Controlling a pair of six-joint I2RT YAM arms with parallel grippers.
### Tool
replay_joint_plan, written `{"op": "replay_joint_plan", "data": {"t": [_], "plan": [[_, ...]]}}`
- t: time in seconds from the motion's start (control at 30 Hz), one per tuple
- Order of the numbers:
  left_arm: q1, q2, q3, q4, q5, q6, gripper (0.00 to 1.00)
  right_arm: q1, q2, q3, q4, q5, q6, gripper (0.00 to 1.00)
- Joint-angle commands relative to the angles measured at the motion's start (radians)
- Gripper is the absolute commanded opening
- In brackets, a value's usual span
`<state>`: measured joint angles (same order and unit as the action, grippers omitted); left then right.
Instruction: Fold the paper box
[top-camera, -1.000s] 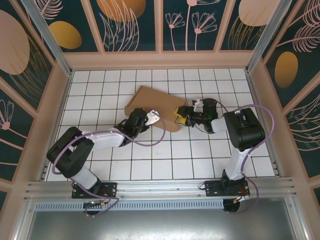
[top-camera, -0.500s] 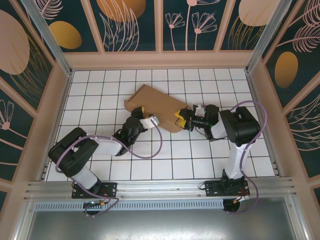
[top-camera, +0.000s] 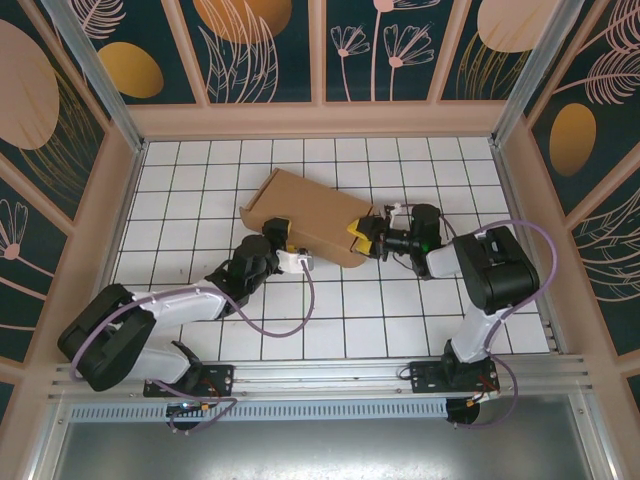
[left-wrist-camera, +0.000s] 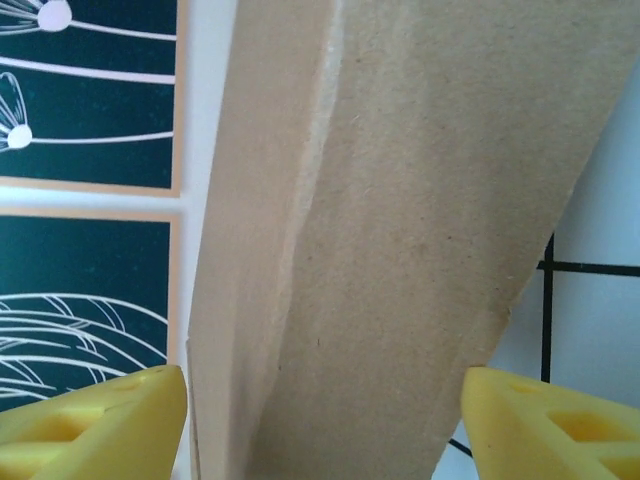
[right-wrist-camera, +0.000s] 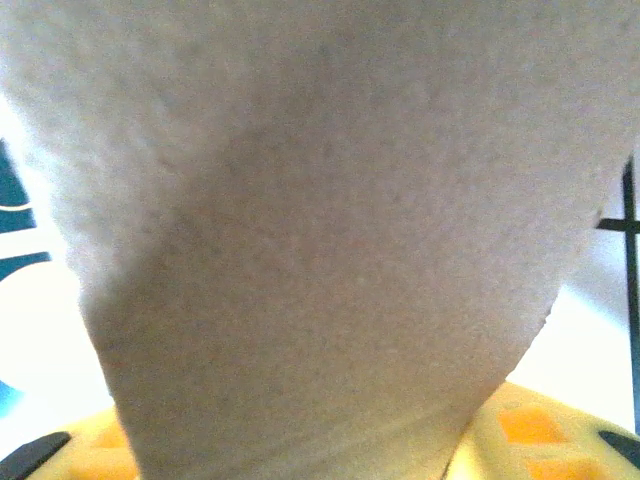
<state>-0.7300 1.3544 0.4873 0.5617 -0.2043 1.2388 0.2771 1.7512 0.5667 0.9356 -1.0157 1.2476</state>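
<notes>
Top external view: one paper box (top-camera: 308, 205) lies near the middle of the tiled surface (top-camera: 190, 170), set askew to the grid; its far-left edge stands up as a low wall, while the rest reads as a broad top panel with a side wall folded down along the near edge, so I judge the folding well along, with the end flaps or tabs left to tuck; two end effectors attend it; the left end effector (top-camera: 284, 228) sits at the box's near-left edge, and the left wrist view shows its yellow fingertips (left-wrist-camera: 95, 415) spread wide with the box in the gap; the right end effector (top-camera: 360, 235) meets the right corner, the box pressed close against its wrist camera, and whether it clamps I cannot tell.
</notes>
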Motion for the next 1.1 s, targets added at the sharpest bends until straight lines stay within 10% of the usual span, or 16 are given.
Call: {"op": "replay_joint_plan", "data": {"t": [0.0, 0.6, 1.07], "plan": [[-0.009, -0.018, 0.029, -0.101, 0.024, 0.083, 0.73, 0.032, -0.070, 0.003, -0.053, -0.053, -0.068, 0.44], [-0.035, -0.025, -0.021, 0.144, -0.100, 0.167, 0.77, 0.108, -0.199, -0.023, 0.023, -0.057, 0.066, 0.44], [-0.049, -0.111, 0.020, 0.001, -0.128, 0.199, 0.29, 0.076, -0.259, -0.058, -0.013, -0.024, 0.046, 0.61]]}}
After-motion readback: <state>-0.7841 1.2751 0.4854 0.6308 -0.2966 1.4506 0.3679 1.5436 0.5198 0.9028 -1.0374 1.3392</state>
